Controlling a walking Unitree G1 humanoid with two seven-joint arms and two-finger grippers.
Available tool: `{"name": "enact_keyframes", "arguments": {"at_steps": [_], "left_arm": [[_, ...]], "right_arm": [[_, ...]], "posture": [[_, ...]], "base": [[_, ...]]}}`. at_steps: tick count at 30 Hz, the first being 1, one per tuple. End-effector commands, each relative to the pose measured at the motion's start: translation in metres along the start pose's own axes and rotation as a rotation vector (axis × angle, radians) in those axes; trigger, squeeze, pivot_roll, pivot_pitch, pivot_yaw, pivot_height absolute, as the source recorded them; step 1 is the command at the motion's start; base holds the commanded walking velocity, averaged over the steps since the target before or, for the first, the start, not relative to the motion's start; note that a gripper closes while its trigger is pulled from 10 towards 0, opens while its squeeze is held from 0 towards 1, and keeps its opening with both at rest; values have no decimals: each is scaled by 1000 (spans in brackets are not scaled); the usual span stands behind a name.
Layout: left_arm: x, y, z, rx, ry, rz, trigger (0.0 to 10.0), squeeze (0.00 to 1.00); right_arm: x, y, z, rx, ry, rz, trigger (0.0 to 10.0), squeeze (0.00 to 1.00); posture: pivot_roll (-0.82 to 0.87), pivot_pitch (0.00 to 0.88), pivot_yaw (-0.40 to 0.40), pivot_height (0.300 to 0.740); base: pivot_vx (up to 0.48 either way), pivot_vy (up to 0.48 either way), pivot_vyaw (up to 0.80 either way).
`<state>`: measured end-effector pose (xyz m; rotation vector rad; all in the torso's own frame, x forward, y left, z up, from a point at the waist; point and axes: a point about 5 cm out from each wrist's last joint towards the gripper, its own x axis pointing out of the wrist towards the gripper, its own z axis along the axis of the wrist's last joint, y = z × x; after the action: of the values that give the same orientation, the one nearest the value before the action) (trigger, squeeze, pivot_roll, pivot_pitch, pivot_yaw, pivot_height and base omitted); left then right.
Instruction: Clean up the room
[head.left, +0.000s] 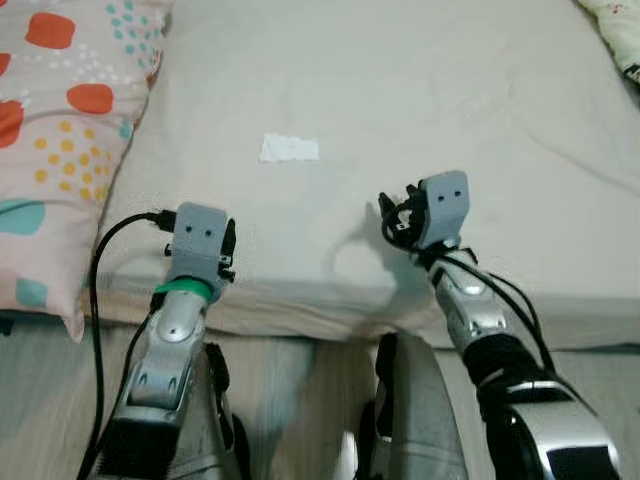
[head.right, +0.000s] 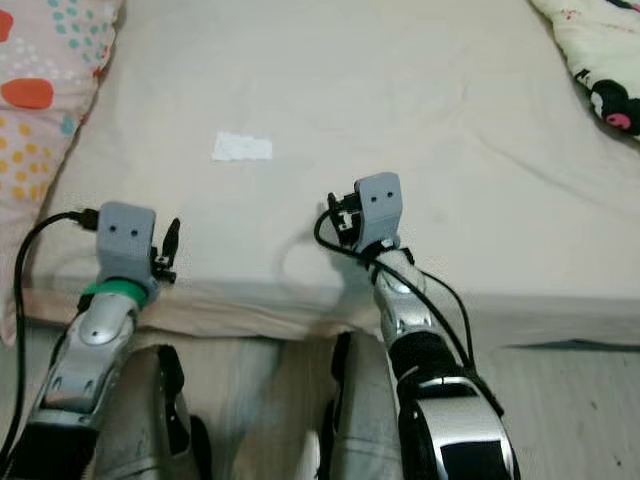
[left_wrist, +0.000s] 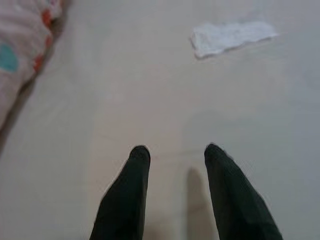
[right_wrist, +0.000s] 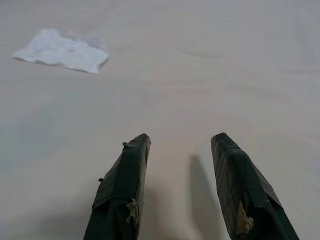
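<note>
A small white scrap of tissue (head.left: 289, 148) lies flat on the beige bed sheet (head.left: 400, 120), a little beyond both arms. My left gripper (left_wrist: 175, 152) hovers over the bed's near edge, short of the tissue (left_wrist: 230, 37), open with nothing between its fingers. My right gripper (right_wrist: 180, 140) is held over the sheet to the right of the tissue (right_wrist: 62, 50), also open and empty. In the head views both wrists (head.left: 200, 235) (head.left: 440, 205) stand raised at the mattress edge.
A pillow (head.left: 60, 130) with orange, teal and yellow dots lies along the bed's left side. A patterned blanket (head.right: 600, 60) covers the far right corner. The mattress front edge (head.left: 320, 300) runs across just before my legs, with wood floor below.
</note>
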<state>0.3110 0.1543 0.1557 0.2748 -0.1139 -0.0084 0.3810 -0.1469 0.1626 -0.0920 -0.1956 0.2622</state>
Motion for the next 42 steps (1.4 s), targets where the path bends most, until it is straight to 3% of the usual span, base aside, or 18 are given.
{"name": "enact_keyframes", "arguments": {"at_steps": [1,2,3,5,8,10,11,12,14,15,16,23,24,26,30,34,40,42], "left_arm": [[1,-9,-2,9,8,-35,10000,0],[13,-18,2,4,-2,-54,10000,0],[13,-18,2,4,-2,-54,10000,0],[35,-33,11,-8,-14,-83,10000,0],[47,-40,16,-19,-8,-89,10000,0],[69,-56,24,-54,33,-104,10000,0],[69,-56,24,-54,33,-104,10000,0],[74,-61,27,-61,47,-109,10000,0],[82,-71,33,-71,72,-134,10000,0],[82,-71,33,-71,72,-134,10000,0],[87,-78,38,-70,80,-151,10000,0],[90,-78,41,-84,81,-145,10000,0],[95,-75,46,-108,68,-99,10000,0],[95,-75,46,-108,68,-99,10000,0],[100,-68,50,-133,53,-35,10000,0],[102,-55,48,-144,54,39,10000,0],[103,-43,43,-141,61,96,10000,0],[104,-31,43,-150,56,145,10000,0]], "right_arm": [[-3,-2,-5,12,12,-16,10000,0],[-4,-1,-4,21,-3,-23,10000,0],[-4,-1,-4,21,-3,-23,10000,0],[-10,2,-6,30,-23,-28,10000,0],[-18,3,-10,23,-27,-33,10000,0],[-49,-2,-25,11,-16,-86,10000,0],[-49,-2,-25,11,-16,-86,10000,0],[-59,-4,-29,9,-10,-109,10000,0],[-97,-12,-43,8,39,-197,10000,0],[-97,-12,-43,8,39,-197,10000,0],[-125,-19,-47,-8,62,-261,10000,0],[-135,-26,-40,-34,45,-305,10000,0],[-137,-32,-21,-81,7,-310,10000,0],[-137,-32,-21,-81,7,-310,10000,0],[-132,-32,0,-132,-27,-263,10000,0],[-120,-24,15,-139,-49,-171,10000,0],[-113,-14,21,-125,-54,-118,10000,0],[-107,-6,24,-110,-62,-74,10000,0]], "posture": [[104,309,-7,516],[92,313,-3,516],[92,313,-3,516],[66,315,7,516],[14,316,29,516],[-50,319,57,516],[-50,319,57,516],[-50,319,57,516],[-139,331,93,516],[-139,331,93,516],[-170,337,105,516],[-259,350,122,516],[-303,359,106,516],[-303,359,106,516],[-335,365,73,516],[-336,381,26,516],[-330,397,-8,516],[-323,403,-36,516]], "base": [[0,0,0],[0,0,0],[0,0,0],[0,0,0],[0,0,0],[0,0,0],[0,0,0],[0,0,0],[0,0,0],[0,0,0],[0,0,0],[0,0,0],[0,0,0],[0,0,0],[0,0,0],[0,0,0],[0,0,0],[0,0,0]]}}
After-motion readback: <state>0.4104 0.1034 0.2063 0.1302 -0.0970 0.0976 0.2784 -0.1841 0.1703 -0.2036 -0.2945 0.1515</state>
